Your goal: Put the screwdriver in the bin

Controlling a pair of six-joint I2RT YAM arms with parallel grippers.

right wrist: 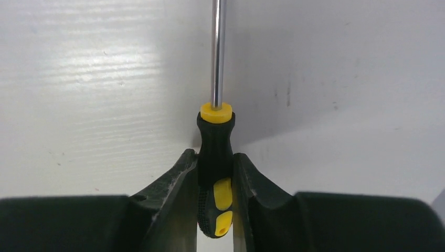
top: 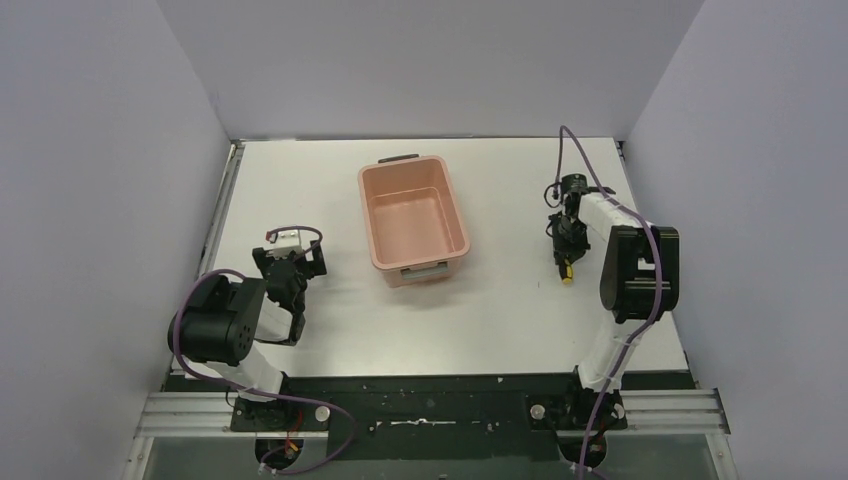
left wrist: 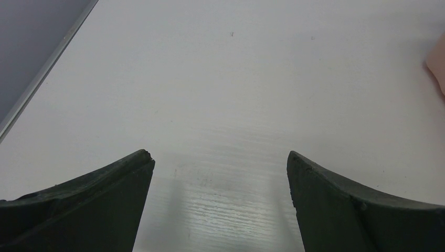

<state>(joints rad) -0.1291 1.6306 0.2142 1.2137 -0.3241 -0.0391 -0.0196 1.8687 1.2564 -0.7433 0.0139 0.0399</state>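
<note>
The screwdriver (right wrist: pixel 215 152) has a black handle with yellow parts and a thin metal shaft that runs up out of the right wrist view. My right gripper (right wrist: pixel 215 157) is shut on its handle, low over the table. In the top view that gripper (top: pixel 563 250) is to the right of the bin, and the screwdriver's yellow end (top: pixel 567 279) pokes out below it. The salmon-pink bin (top: pixel 413 262) stands empty in the middle of the table. My left gripper (left wrist: pixel 220 157) is open over bare table, left of the bin (left wrist: pixel 438 63), holding nothing.
White walls close in the table on the left, back and right. A metal rail (top: pixel 222 215) runs along the left edge. Purple cables (top: pixel 572 145) loop off both arms. The right arm's black joint housing (top: pixel 638 272) sits just right of its gripper.
</note>
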